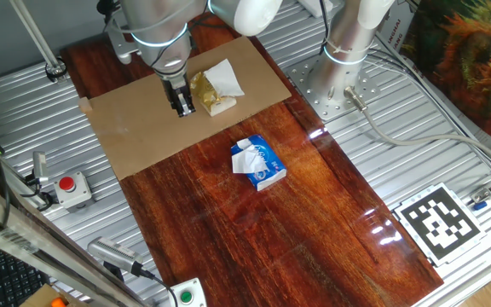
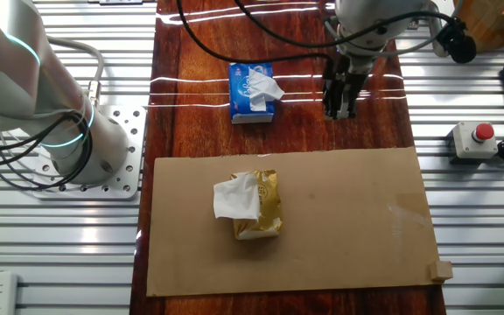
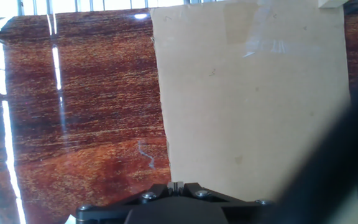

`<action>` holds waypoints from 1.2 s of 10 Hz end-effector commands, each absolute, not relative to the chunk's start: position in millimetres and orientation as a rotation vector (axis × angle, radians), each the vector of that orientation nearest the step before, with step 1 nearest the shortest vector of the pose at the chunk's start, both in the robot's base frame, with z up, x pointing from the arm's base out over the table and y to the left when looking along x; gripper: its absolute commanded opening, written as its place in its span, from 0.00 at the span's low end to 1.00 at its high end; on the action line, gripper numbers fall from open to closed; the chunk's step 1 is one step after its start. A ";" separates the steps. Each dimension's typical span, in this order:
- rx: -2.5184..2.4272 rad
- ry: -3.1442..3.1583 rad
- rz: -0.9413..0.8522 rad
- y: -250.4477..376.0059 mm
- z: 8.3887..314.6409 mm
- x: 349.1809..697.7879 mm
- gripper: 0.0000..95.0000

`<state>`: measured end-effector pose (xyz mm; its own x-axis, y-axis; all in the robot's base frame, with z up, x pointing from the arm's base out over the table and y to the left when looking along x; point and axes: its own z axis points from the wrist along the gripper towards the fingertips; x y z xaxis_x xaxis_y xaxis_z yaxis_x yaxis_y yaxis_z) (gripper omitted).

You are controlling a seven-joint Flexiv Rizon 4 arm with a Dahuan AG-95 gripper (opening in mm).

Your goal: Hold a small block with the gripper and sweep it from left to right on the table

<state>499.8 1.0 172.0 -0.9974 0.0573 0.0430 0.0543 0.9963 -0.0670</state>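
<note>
One small block [image 2: 442,269], a tiny pale tan cube with crisp edges, sits at a corner of the flat cardboard sheet [image 2: 348,219], just off its edge, with nothing gripping it. The matte tan sheet lies on the table [image 2: 191,105], whose glossy red-brown wood shows streaky grain and bright reflected light bars.

The gripper [image 2: 339,109], narrow and black on a silver-and-white arm, hangs well apart from the block, near the sheet's opposite long edge. Its jaws are closed; nothing shows between them.

On the sheet rests a yellowish crumpled lump [image 2: 265,210] with a white paper [image 2: 236,198] lying against it. On the bare wood lies a blue-and-white packet [image 2: 250,94] with white tissue bunched out of its top.
</note>
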 end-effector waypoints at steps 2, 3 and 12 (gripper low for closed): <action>-0.084 -3.092 0.099 1.1 173.3 498.9 0.00; -0.082 -3.085 0.100 1.2 173.4 498.9 0.00; 0.008 -3.097 0.115 -50.7 152.7 510.0 0.00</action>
